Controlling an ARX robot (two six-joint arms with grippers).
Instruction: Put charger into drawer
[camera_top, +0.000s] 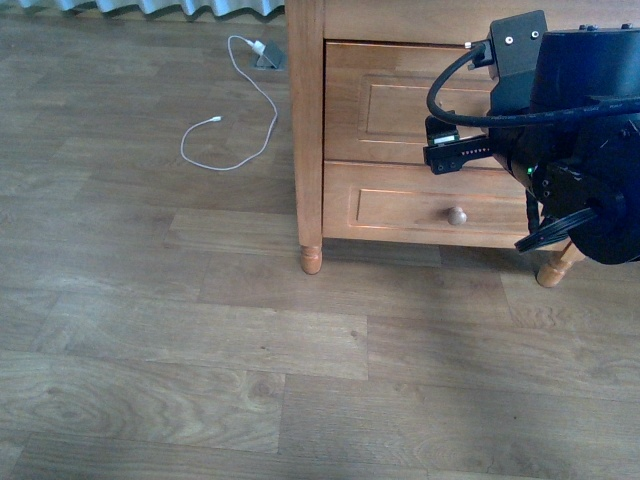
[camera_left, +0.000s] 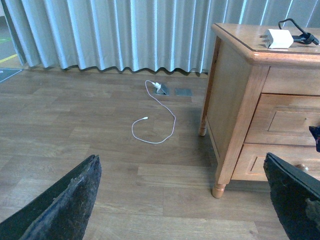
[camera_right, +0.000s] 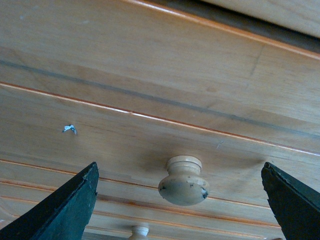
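The charger (camera_left: 279, 38), a small white brick with a black looped cable (camera_left: 302, 36), lies on top of the wooden nightstand (camera_left: 235, 90) in the left wrist view. The upper drawer (camera_top: 395, 100) looks closed. My right arm (camera_top: 570, 120) hangs in front of it and hides its knob in the front view. In the right wrist view the drawer front (camera_right: 150, 100) fills the frame. My right gripper (camera_right: 180, 172) is open, with the round pale knob (camera_right: 184, 181) between its fingers, untouched. My left gripper (camera_left: 181, 165) is open over the floor, away from the charger.
The shorter lower drawer (camera_top: 400, 205) with its knob (camera_top: 457, 215) sits beneath, that knob (camera_right: 139, 231) also showing in the right wrist view. A thin white cable (camera_top: 240, 110) loops on the wood floor left of the nightstand. Grey curtains (camera_left: 125, 35) hang behind. A nightstand leg (camera_top: 311, 258) stands nearby.
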